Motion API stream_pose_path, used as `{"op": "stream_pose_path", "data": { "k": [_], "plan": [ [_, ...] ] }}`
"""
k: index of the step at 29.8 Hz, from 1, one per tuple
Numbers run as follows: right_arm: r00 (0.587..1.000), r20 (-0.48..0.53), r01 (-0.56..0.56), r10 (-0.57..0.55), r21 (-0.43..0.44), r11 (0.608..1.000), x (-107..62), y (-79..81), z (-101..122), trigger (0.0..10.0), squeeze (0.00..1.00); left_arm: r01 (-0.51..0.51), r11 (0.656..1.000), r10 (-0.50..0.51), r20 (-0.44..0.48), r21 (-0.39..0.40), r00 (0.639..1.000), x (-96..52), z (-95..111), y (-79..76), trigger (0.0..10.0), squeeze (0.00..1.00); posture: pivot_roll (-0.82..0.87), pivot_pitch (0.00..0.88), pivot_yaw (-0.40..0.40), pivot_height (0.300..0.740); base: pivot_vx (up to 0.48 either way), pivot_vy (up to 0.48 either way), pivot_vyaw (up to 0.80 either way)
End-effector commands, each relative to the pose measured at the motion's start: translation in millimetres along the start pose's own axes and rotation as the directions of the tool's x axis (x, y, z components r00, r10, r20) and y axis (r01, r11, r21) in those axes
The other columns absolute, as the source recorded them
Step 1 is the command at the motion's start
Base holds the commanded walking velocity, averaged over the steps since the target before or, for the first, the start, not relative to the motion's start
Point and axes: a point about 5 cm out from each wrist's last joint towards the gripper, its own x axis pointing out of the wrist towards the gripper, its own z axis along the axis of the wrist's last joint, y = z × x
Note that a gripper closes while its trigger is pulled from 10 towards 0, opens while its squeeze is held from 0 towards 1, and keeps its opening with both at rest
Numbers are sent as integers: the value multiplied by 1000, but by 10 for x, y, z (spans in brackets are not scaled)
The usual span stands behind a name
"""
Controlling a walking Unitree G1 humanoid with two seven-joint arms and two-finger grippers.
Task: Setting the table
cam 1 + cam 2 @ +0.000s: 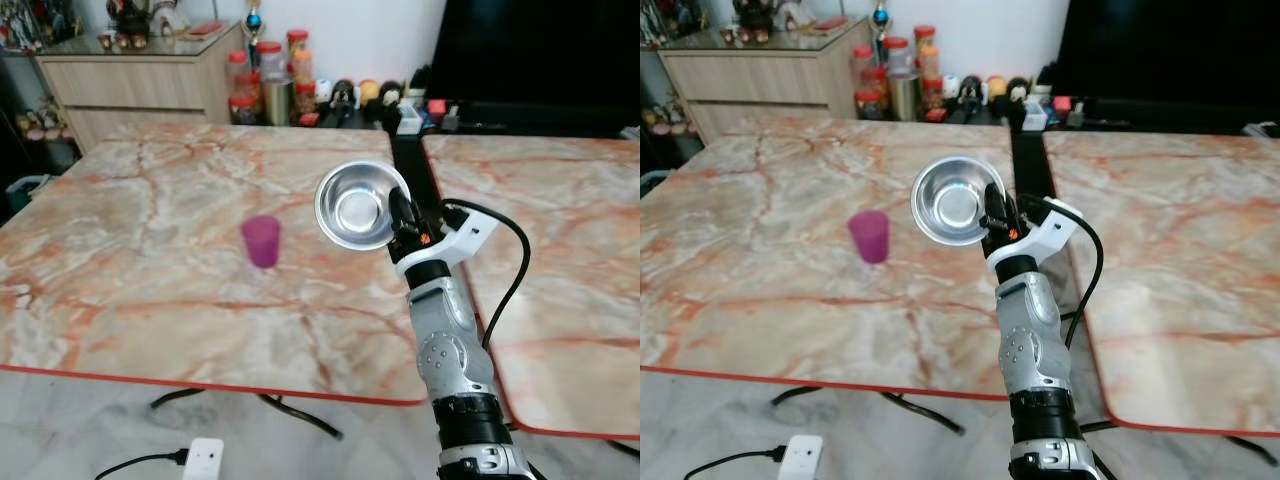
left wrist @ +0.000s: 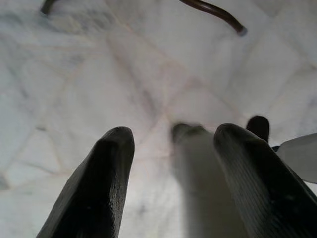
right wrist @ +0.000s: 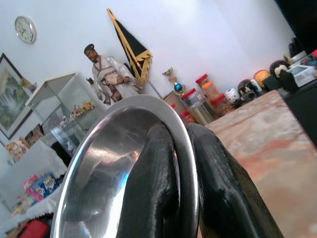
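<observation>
Around the purple cup (image 1: pixel 261 241), the marble table (image 1: pixel 130 250) surface lies open on all sides. Jars (image 1: pixel 262 80) stand well beyond the cup, behind the far edge.

The right arm (image 1: pixel 452 345) is silver with round screw bosses, a black collar below, a white wrist bracket, a looping black cable (image 1: pixel 510 270) and black-fingered tool (image 1: pixel 400 215).

The right silver arm (image 1: pixel 448 340) rises from the near right of the scene and reaches forward, its white wrist bracket (image 1: pixel 452 238) carrying a looped black cable (image 1: pixel 510 270). The right gripper (image 1: pixel 400 210) is clamped on the rim of a round polished steel bowl (image 1: pixel 355 205), one finger inside, one outside. The left gripper (image 2: pixel 173 168) hangs low, its black fingers (image 2: pixel 96 188) parted.
</observation>
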Motion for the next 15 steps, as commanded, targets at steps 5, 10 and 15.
{"op": "stream_pose_path", "data": {
  "k": [5,10,15],
  "plan": [
    [1000,-2,-1,1,21,1000,30,93,-51,10000,0,-17,1000,17,-16,11,1000,-10,-52,71,10000,0,9,0,-9,736,0,-354,0],
    [999,-6,33,-33,10,999,11,20,-55,10000,0,-13,1000,13,-17,14,1000,-10,-53,66,10000,0,6,0,-6,736,0,-340,0],
    [998,-17,56,-56,-4,998,-7,-31,-68,10000,0,-12,1000,12,-17,12,1000,-10,-56,61,10000,0,5,0,-8,736,0,-324,0]
  ]
}}
